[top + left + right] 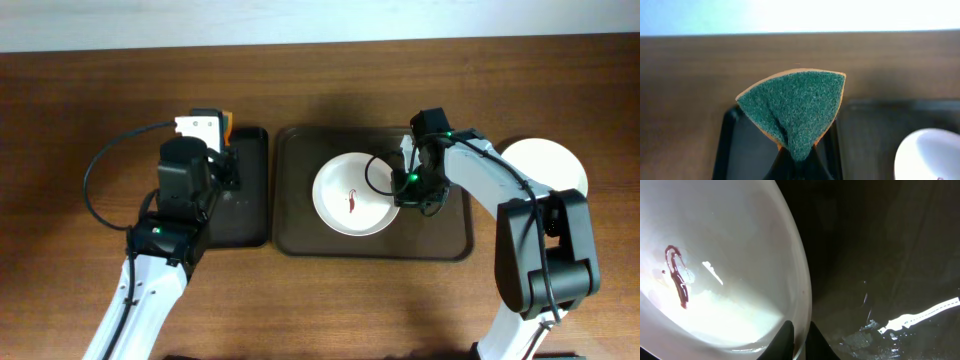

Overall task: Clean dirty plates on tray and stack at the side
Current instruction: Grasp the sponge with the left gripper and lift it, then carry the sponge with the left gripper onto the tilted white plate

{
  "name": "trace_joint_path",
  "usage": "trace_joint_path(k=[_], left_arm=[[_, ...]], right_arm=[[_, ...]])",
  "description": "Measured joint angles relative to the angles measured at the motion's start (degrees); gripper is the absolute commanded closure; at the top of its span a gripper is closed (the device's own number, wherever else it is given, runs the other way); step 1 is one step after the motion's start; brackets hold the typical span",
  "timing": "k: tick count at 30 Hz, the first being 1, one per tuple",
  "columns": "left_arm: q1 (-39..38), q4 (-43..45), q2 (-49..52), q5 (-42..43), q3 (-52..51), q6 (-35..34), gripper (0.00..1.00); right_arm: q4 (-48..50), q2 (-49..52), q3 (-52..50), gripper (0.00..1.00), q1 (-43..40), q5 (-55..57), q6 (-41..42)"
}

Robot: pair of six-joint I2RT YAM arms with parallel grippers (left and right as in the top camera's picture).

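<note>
A smeared white plate [352, 195] was seen lying on the brown tray [300, 240], not yet wiped. Its right rim was pinched between the closed fingers of the right gripper [801, 330]. A green sponge [795, 105] was clamped in the left gripper [797, 162] above the small black tray [250, 215]. Beside the brown tray a clean-looking plate [545, 160] was set, possibly a stack, partly hidden by the arm.

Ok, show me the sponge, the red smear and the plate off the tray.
sponge [795, 105], left wrist view, green scouring face.
red smear [678, 280], right wrist view, mid-streak.
plate off the tray [552, 160], overhead view, bare white surface.
</note>
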Motion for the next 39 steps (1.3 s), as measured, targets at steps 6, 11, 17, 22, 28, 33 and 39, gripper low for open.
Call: trace_joint_path(k=[6,11,17,22,28,33,39], left_arm=[[0.0,-9.9,6.4,0.5,0.3,0.1,1.0],[0.0,-11.9,13.4,2.3,0.3,0.2,1.0],[0.0,-12.3,15.3,4.1,0.6,0.2,1.0],[0.0,-12.6,15.3,11.3,3.4,0.2,1.0],[0.0,-4.1,15.4,29.1,5.2,-3.0,1.0],[-2.1,0.6,19.2,35.9,5.6,-10.4,1.0],[-6.7,8.2,28.9,41.2,5.6,-19.1,1.0]], right_arm=[[0.0,0.0,0.0,0.89,0.0,0.0,0.0],[0.0,0.0,0.0,0.89,0.0,0.0,0.0],[0.0,0.0,0.0,0.88,0.0,0.0,0.0],[0.0,0.0,0.0,0.89,0.0,0.0,0.0],[0.0,0.0,0.0,0.89,0.0,0.0,0.0],[0.0,0.0,0.0,0.89,0.0,0.0,0.0],[0.0,0.0,0.0,0.89,0.0,0.0,0.0]])
